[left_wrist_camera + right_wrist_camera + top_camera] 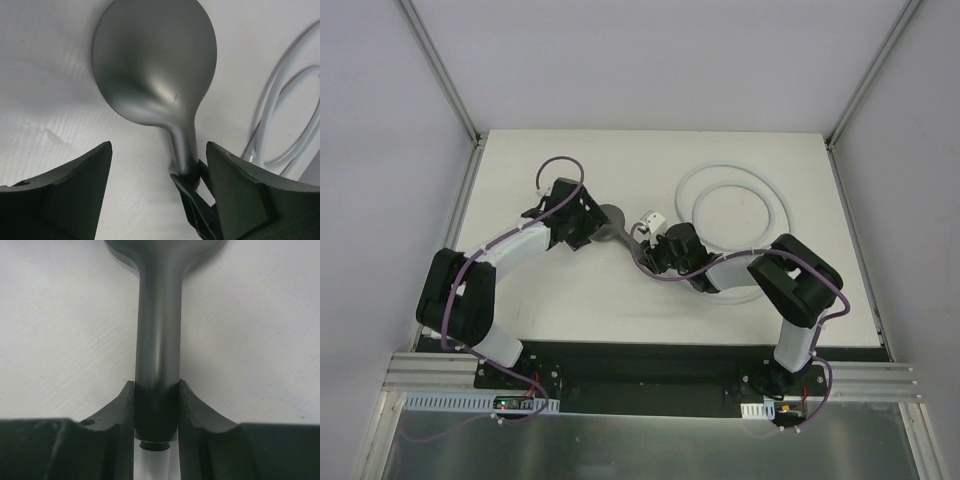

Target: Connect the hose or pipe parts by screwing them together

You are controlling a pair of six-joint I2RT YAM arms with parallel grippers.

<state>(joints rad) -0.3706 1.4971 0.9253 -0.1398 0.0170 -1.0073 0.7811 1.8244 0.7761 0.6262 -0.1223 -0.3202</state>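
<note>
Dark grey and matt, with a soft sheen, the shower head (pixel 157 315) lies flat on the white bench (pixel 570 290). Its round face lies beyond the left jaws and its straight handle runs back between them to the right jaws. The right jaws are clamped on the handle's lower end, one finger on each side, and the short threaded stub (pixel 155 445) pokes out just behind their grip. The left jaws stand open, one finger on either side of the neck and neither touching it, so only the right arm holds the head. The pale hose (pixel 730 165) lies in loose coils on the bench, well apart from the left jaws and off to the far side of the right arm. The hose is held by nothing. I judge the step in hand to be securing the head, with joining not yet begun, since hose and thread are apart. The next move seems to call for the free left jaws to come down and close on the head, before the hose is lined up squarely with the stub and turned on. There is little room behind the right grip, so a crossed thread is a risk.
</note>
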